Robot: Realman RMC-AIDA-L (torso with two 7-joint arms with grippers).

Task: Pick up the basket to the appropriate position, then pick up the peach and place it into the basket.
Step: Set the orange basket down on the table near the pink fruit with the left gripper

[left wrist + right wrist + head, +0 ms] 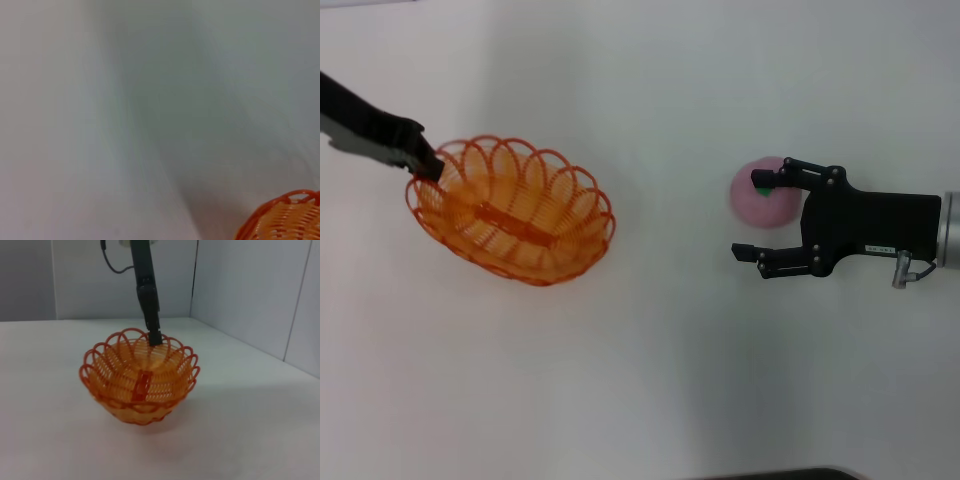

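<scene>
White tabletop (650, 390); pale wall panels (250, 285) behind, meeting at corner.

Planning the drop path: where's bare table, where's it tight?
Bare table between the basket and the peach, and all along the near side. Tight spots: the left gripper on the basket's far-left rim, and the right gripper, open around the peach.

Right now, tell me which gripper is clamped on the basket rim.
The left gripper, pinching the basket rim. The right gripper is open beside the peach.
</scene>
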